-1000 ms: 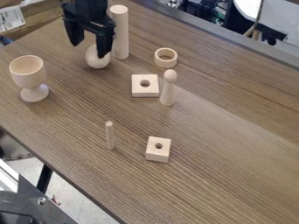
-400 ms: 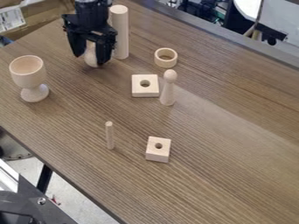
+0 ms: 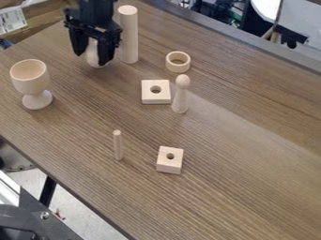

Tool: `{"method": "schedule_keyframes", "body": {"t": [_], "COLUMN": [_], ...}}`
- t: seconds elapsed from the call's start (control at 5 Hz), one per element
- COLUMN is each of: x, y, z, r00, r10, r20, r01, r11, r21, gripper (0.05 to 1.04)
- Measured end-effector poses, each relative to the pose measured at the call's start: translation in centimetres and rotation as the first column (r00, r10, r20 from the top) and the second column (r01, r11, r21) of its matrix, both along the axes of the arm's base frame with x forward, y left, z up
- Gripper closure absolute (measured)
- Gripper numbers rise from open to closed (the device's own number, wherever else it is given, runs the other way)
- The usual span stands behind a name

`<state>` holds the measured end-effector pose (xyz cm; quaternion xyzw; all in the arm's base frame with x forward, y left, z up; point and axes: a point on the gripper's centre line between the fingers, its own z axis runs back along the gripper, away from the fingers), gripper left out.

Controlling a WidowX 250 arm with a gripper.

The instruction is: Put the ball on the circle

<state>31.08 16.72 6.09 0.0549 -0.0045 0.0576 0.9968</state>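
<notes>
Compared with the earlier frames, the ball [image 3: 91, 55] has moved a little toward the top left of the view, and between the last two frames the gripper [image 3: 92, 60] shifted the same way with it. The other wooden pieces are where they were. The fingers are partly apart, one on each side of the ball, and appear closed on it, though the right one hides some of the contact.

The pair is near the upper-left edge of the table [image 3: 251, 140], with the cardboard box [image 3: 44, 23] beyond. Just right of the gripper, the tall cylinder [image 3: 128, 35] stands between it and the ring [image 3: 178, 69]. Below the ring are the square block [image 3: 149, 96] and, just beside it, the peg figure [image 3: 180, 101]. The cup [image 3: 30, 82] stands lower left, near the left edge. Between cup and square block there is a wide stretch of wood, reaching down to the thin stick [image 3: 118, 146] and small block [image 3: 169, 165]. Another stretch runs right from the ring and peg figure.
</notes>
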Motion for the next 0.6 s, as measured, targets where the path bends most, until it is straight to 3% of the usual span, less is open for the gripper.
{"method": "schedule_keyframes", "body": {"t": [0.2, 0.4, 0.6], "x": [2.7, 5.7, 8.8], "y": [-0.4, -1.7, -3.9], "z": [5.0, 11.0, 12.8], "r00": [0.997, 0.989, 0.967], "r10": [-0.056, -0.137, -0.254], "r20": [0.060, 0.051, -0.026], "r01": [0.050, 0.125, 0.253], "r11": [0.993, 0.974, 0.946], "r21": [0.105, 0.187, 0.204], "gripper": [0.355, 0.355, 0.355]}}
